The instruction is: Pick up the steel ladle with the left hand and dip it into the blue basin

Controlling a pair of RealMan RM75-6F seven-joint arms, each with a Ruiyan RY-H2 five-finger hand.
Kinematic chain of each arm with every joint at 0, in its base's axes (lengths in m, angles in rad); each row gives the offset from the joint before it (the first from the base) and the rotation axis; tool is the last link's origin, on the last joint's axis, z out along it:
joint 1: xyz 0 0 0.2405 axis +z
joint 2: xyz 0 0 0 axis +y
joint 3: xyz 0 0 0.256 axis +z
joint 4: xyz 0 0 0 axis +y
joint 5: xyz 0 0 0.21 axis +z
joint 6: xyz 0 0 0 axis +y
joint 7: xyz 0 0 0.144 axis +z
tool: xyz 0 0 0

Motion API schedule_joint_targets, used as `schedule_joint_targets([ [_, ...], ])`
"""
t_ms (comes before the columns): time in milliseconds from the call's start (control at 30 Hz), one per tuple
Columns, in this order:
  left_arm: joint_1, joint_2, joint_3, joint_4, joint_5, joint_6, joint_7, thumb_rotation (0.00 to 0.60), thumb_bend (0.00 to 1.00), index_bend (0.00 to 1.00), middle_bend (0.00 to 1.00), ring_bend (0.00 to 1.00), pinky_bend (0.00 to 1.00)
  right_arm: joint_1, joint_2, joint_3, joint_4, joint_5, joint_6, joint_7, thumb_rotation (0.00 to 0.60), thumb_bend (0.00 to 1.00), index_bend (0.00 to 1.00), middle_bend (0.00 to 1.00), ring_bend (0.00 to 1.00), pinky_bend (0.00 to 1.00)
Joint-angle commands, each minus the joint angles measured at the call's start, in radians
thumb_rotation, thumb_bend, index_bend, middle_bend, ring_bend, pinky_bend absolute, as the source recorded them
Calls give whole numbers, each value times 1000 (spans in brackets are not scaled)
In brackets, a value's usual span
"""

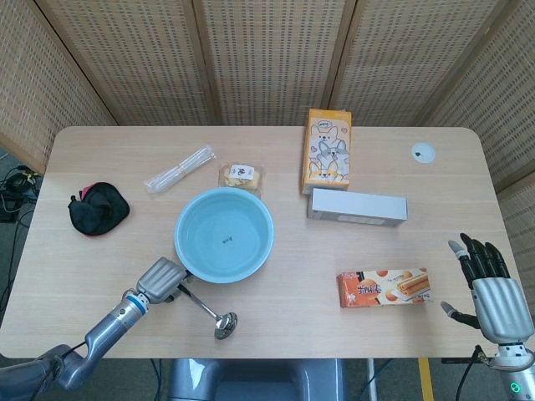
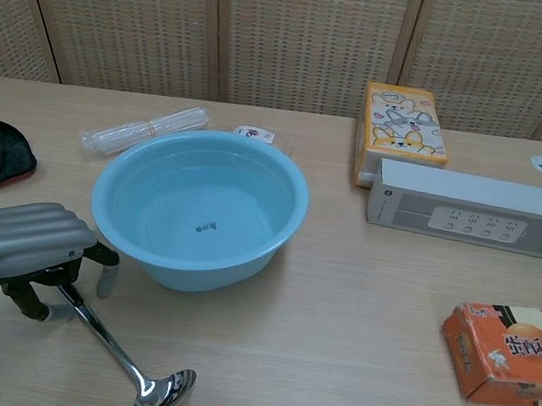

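The left hand (image 2: 28, 242) seemingly touches the steel ladle (image 2: 126, 369) beside the blue basin (image 2: 199, 206).

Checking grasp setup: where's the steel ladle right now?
In both views the steel ladle lies on the table's front left, just in front of the blue basin, its handle end under the left hand and its bowl toward the table's front edge.
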Motion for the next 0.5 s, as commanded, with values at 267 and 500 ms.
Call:
schedule_joint_targets([
  [267, -6, -13, 0, 4, -26, -16, 30, 600, 349, 457, 973, 938, 1000, 0, 1, 0, 1, 0, 1, 5, 600, 0, 0, 0, 0, 0],
  [500, -7, -25, 1, 12, -55, -33, 44, 600, 376, 465, 973, 938, 1000, 0, 3, 0, 1, 0, 2, 12, 600, 0, 0, 0, 0, 0],
])
